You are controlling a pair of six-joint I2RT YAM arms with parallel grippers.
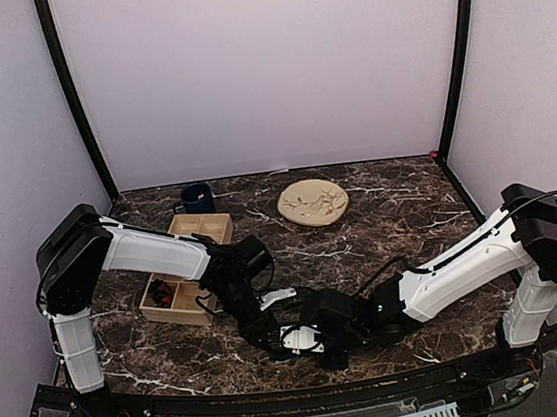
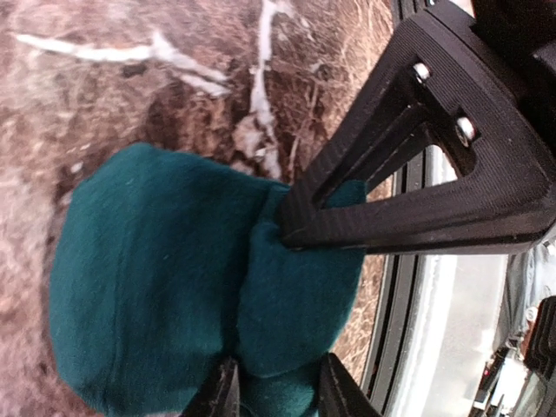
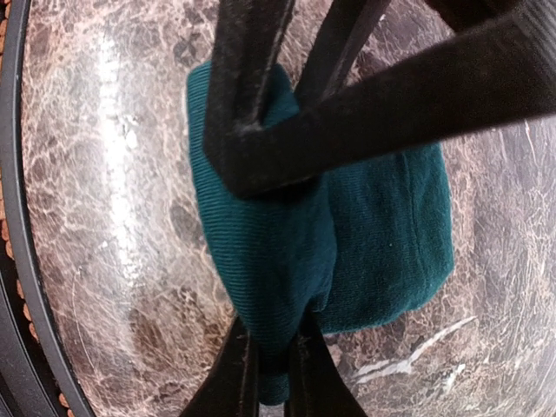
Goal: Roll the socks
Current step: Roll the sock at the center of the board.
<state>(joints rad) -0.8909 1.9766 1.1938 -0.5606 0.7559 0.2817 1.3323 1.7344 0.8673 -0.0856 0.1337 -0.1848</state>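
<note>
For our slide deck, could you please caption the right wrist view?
The right gripper pinches the folded teal-green sock on the marble table, with the left gripper opposite.

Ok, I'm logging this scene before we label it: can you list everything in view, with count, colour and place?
teal sock: one bundle, dark teal-green, on the table near its front edge, between both tools
mug: one, dark blue, far left
wooden divided box: seemingly one, pale wood, left side, partly under the left arm
dark-and-red item: one, in the box's near compartment; too small to name
plate: one, beige with a pattern, far centre
table: one, dark brown marble
left arm: white and black; left tool fingers apart, astride the sock
right arm: white and black; right tool shut on the sock's edge
</note>
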